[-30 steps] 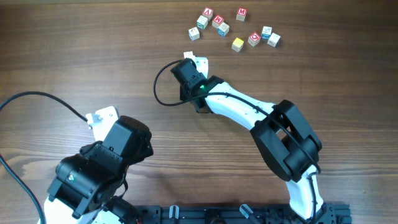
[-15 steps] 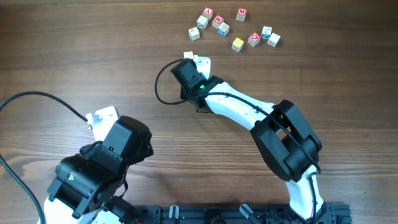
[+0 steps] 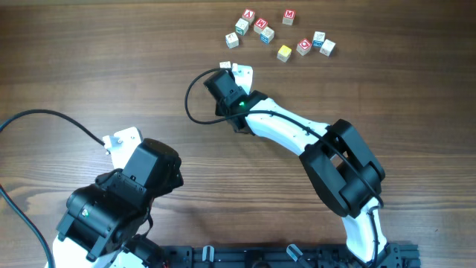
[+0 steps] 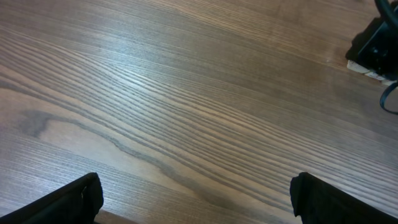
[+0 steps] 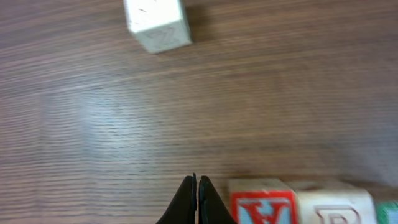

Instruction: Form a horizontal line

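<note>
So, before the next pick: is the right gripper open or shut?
Shut: the right gripper has fingertips touching, nothing between them.

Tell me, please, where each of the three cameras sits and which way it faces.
Overhead: fixed above, facing straight down on the table; left arm, right arm and blocks show.
Left wrist: on the left arm, facing forward across bare wood; open left hand at the bottom corners.
Right wrist: on the right arm, facing down; shut right hand at the bottom edge.
Shared: overhead and right wrist both show blocks.
</note>
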Action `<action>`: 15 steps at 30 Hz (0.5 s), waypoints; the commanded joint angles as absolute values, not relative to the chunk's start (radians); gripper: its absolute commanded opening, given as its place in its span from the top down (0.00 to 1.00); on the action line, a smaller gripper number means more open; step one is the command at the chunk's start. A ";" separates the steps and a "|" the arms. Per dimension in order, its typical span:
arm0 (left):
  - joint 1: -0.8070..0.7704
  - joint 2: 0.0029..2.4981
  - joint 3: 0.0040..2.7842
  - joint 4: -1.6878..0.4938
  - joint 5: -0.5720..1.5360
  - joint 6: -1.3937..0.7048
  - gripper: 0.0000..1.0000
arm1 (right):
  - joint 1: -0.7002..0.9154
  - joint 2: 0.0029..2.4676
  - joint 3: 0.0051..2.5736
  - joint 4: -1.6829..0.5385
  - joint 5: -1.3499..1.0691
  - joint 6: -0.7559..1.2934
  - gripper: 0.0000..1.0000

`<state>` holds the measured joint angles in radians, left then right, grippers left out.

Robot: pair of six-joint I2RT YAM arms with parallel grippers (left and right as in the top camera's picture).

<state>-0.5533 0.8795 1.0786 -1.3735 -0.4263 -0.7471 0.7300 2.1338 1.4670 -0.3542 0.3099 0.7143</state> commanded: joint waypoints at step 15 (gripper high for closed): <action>-0.552 0.879 1.077 -1.374 -0.443 -0.768 0.00 | 0.663 1.958 1.407 -0.729 0.318 0.847 0.96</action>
<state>-0.5537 0.8795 1.0786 -1.3731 -0.4259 -0.7471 0.7109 1.9594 1.4643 -0.7547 0.2977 0.7380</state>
